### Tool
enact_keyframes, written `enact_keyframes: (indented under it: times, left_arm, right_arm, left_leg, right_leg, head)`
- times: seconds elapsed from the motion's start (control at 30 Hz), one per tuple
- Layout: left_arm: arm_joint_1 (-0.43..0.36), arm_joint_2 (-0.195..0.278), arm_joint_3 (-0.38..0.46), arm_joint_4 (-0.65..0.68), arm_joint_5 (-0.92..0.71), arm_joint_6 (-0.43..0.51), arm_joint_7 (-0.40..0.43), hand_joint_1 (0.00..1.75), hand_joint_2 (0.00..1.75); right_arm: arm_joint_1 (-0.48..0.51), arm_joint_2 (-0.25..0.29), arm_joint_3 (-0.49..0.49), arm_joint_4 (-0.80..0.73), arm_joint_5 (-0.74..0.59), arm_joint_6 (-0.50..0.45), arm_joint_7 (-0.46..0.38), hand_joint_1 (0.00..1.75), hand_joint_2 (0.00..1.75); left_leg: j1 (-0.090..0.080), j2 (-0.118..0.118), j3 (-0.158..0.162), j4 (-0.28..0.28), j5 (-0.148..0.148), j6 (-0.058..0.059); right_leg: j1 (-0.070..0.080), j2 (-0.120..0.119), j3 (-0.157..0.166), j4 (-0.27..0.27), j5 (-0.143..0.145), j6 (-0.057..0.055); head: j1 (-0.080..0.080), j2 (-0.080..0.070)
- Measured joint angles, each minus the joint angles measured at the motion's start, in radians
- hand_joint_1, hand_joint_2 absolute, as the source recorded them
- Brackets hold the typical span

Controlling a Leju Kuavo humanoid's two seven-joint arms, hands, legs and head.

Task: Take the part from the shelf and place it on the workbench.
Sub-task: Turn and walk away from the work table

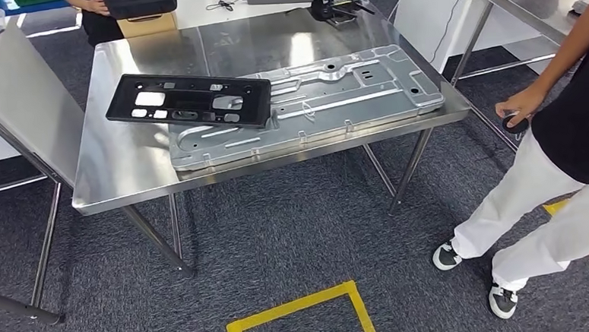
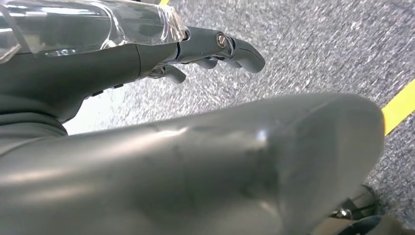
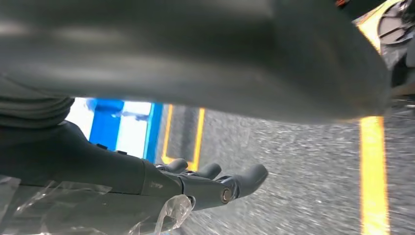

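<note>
A black plastic part with cut-out holes lies flat on the shiny steel workbench. One end of it rests on top of a big silver metal plate, which also lies flat on the workbench. The left hand hangs over the gray carpet with its fingers stretched out and a little apart, and it holds nothing. The right hand hangs over the carpet too, fingers straight and a little apart, with nothing in it. A person in white pants stands just beside the right end of the workbench and holds a small dark thing. Yellow tape makes a square on the floor in front of the workbench.
</note>
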Motion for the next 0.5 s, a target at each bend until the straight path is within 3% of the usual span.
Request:
enact_keyframes:
  times: [0.03, 0.1, 0.17, 0.23, 0.27, 0.33, 0.37, 0.4, 0.43, 0.5]
  left_arm:
    - [-0.001, 0.0, 0.0, 0.0, 0.002, 0.0, 0.0, 0.0, 0.0]
    - [-0.001, 0.0, 0.0, 0.0, 0.004, 0.0, -0.001, 0.0, 0.0]
    - [-0.001, 0.0, 0.0, 0.0, 0.006, -0.001, -0.001, 0.0, 0.0]
    - [-0.003, 0.0, 0.0, 0.0, 0.01, -0.002, -0.002, 0.0, 0.0]
    - [-0.002, 0.0, 0.0, 0.0, 0.013, -0.002, -0.003, 0.0, 0.0]
    - [0.001, 0.0, 0.0, 0.0, 0.019, -0.004, -0.004, 0.0, 0.0]
    - [0.003, 0.0, 0.0, 0.0, 0.021, -0.005, -0.004, 0.0, 0.0]
    - [0.005, 0.001, 0.0, 0.0, 0.022, -0.007, -0.003, 0.0, 0.0]
    - [0.005, 0.001, 0.0, 0.0, 0.022, -0.008, -0.003, 0.0, 0.0]
    - [0.005, 0.001, 0.0, 0.0, 0.022, -0.01, 0.0, 0.0, 0.0]
  right_arm:
    - [-0.002, 0.0, -0.002, 0.002, 0.0, -0.004, 0.002, 0.0, 0.0]
    - [-0.005, 0.002, -0.005, 0.005, 0.0, -0.013, 0.0, 0.0, 0.0]
    - [-0.005, 0.005, -0.006, 0.008, -0.002, -0.011, -0.014, 0.0, 0.87]
    - [-0.004, 0.007, -0.008, 0.011, -0.008, -0.005, -0.045, 0.0, 1.75]
    - [-0.004, 0.007, -0.01, 0.012, -0.014, -0.004, -0.065, 0.0, 1.75]
    - [-0.005, 0.009, -0.017, 0.014, -0.028, 0.003, -0.107, 0.0, 1.75]
    - [-0.005, 0.009, -0.02, 0.014, -0.036, 0.01, -0.124, 0.0, 1.75]
    - [-0.005, 0.01, -0.023, 0.015, -0.044, 0.02, -0.137, 0.0, 1.75]
    - [-0.004, 0.01, -0.025, 0.016, -0.052, 0.03, -0.146, 0.0, 1.31]
    - [-0.003, 0.01, -0.031, 0.018, -0.064, 0.045, -0.155, 0.0, 0.44]
  left_leg:
    - [-0.004, 0.008, 0.001, 0.003, -0.002, -0.004]
    - [-0.011, 0.026, 0.0, 0.007, -0.005, -0.012]
    - [-0.012, 0.046, 0.0, 0.008, -0.007, -0.021]
    - [-0.006, 0.028, -0.008, 0.031, -0.028, -0.034]
    - [-0.002, 0.007, -0.024, 0.072, -0.055, -0.041]
    - [0.004, -0.034, -0.084, 0.208, -0.128, -0.051]
    - [0.006, -0.041, -0.115, 0.277, -0.153, -0.054]
    - [0.008, -0.044, -0.132, 0.315, -0.161, -0.056]
    - [0.009, -0.046, -0.131, 0.313, -0.147, -0.057]
    - [0.014, -0.062, -0.076, 0.195, -0.077, -0.054]
  right_leg:
    - [0.004, -0.026, 0.041, -0.074, 0.023, -0.004]
    - [0.011, -0.058, 0.077, -0.15, 0.04, -0.014]
    - [0.014, -0.042, 0.071, -0.155, 0.043, -0.026]
    - [0.011, -0.023, 0.067, -0.158, 0.05, -0.04]
    - [0.008, -0.013, 0.064, -0.16, 0.054, -0.046]
    - [0.006, 0.008, 0.057, -0.16, 0.06, -0.054]
    - [0.006, 0.02, 0.054, -0.159, 0.062, -0.055]
    - [0.006, 0.033, 0.052, -0.159, 0.063, -0.054]
    - [0.006, 0.046, 0.052, -0.159, 0.065, -0.053]
    - [0.005, 0.07, 0.053, -0.158, 0.068, -0.049]
  head:
    - [0.0, 0.0]
    - [-0.002, 0.0]
    - [-0.003, 0.0]
    - [-0.003, 0.0]
    - [-0.004, 0.0]
    - [-0.004, 0.0]
    - [-0.004, 0.0]
    - [-0.005, 0.0]
    - [-0.005, 0.0]
    - [-0.005, 0.0]
